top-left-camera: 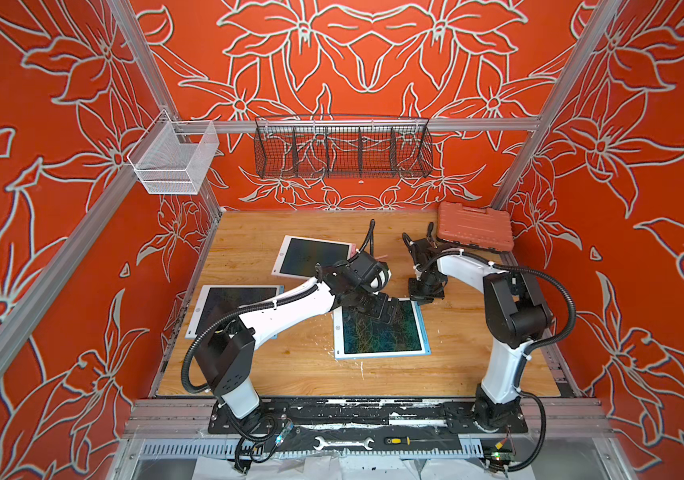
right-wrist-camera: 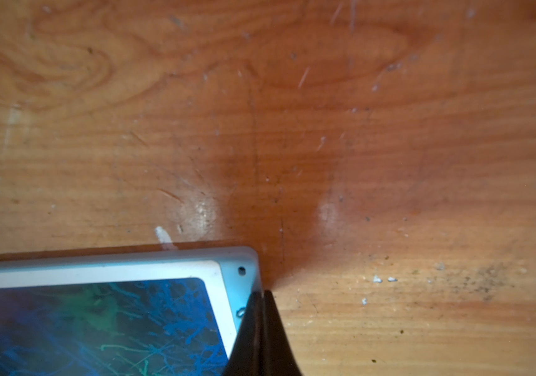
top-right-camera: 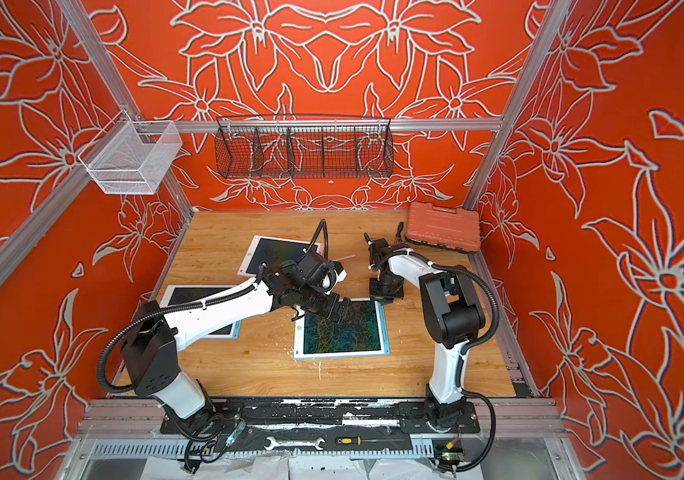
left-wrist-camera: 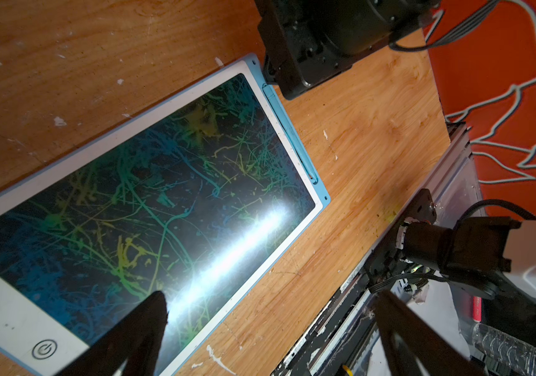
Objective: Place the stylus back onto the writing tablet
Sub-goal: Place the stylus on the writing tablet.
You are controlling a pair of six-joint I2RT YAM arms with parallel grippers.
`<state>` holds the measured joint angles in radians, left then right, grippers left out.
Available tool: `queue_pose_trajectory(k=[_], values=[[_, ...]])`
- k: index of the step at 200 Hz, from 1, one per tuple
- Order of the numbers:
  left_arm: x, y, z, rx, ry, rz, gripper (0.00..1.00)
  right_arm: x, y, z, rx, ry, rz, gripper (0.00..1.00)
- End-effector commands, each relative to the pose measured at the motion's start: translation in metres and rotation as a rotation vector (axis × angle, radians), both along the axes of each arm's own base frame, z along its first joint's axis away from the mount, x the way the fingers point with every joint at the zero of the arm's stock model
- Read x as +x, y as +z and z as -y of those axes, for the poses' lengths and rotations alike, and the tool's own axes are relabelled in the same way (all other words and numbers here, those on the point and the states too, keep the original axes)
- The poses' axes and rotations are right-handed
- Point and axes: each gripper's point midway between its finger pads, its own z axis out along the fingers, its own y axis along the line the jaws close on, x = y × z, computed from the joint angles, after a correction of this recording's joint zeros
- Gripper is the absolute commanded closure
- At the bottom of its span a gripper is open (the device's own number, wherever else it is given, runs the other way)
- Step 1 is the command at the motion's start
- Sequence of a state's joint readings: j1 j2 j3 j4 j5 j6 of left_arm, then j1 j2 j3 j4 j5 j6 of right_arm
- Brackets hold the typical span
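A blue-framed writing tablet [top-left-camera: 382, 336] [top-right-camera: 344, 334] with a scribbled dark screen lies mid-table. A light blue stylus [left-wrist-camera: 291, 136] lies in the slot along the tablet's right edge [left-wrist-camera: 320, 195]. My right gripper [right-wrist-camera: 261, 294] is shut, its tips resting at the far right corner of the tablet [right-wrist-camera: 237, 260], by the end of the slot; in both top views it [top-left-camera: 425, 296] [top-right-camera: 386, 297] points straight down there. My left gripper [left-wrist-camera: 270, 309] hovers open over the tablet's screen, holding nothing.
A pink-framed tablet [top-left-camera: 311, 255] lies at the back with a thin pink stick [top-right-camera: 346, 257] beside it. Another blue tablet [top-left-camera: 224, 301] sits under the left arm. An orange tool case [top-left-camera: 475, 226] fills the back right corner. Wire baskets [top-left-camera: 342, 147] hang on the wall.
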<state>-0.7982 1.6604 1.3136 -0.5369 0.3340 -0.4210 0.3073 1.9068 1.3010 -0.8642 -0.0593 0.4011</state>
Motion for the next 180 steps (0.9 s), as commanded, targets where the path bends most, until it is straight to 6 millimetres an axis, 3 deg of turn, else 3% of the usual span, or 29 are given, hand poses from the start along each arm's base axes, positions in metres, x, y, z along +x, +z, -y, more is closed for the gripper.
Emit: queue_pose_trajectory(k=[1, 46, 73, 130, 180], values=[[-0.001, 0.008, -0.003, -0.015, 0.006, 0.008, 0.03, -0.002, 0.013, 0.016, -0.085, 0.001, -0.015, 0.93], [-0.001, 0.006, -0.003, -0.012, 0.006, 0.006, 0.03, 0.023, 0.047, 0.012, -0.063, 0.013, 0.061, 0.86], [-0.001, 0.007, -0.004, -0.011, 0.012, 0.008, 0.03, 0.023, 0.058, 0.004, -0.012, 0.011, 0.078, 0.85], [0.0, 0.004, -0.004, -0.009, 0.018, 0.007, 0.03, -0.026, 0.05, 0.0, 0.077, 0.002, 0.006, 0.76], [0.0, 0.002, -0.002, -0.011, 0.009, -0.001, 0.02, -0.066, 0.038, -0.004, 0.155, 0.004, -0.056, 0.79]])
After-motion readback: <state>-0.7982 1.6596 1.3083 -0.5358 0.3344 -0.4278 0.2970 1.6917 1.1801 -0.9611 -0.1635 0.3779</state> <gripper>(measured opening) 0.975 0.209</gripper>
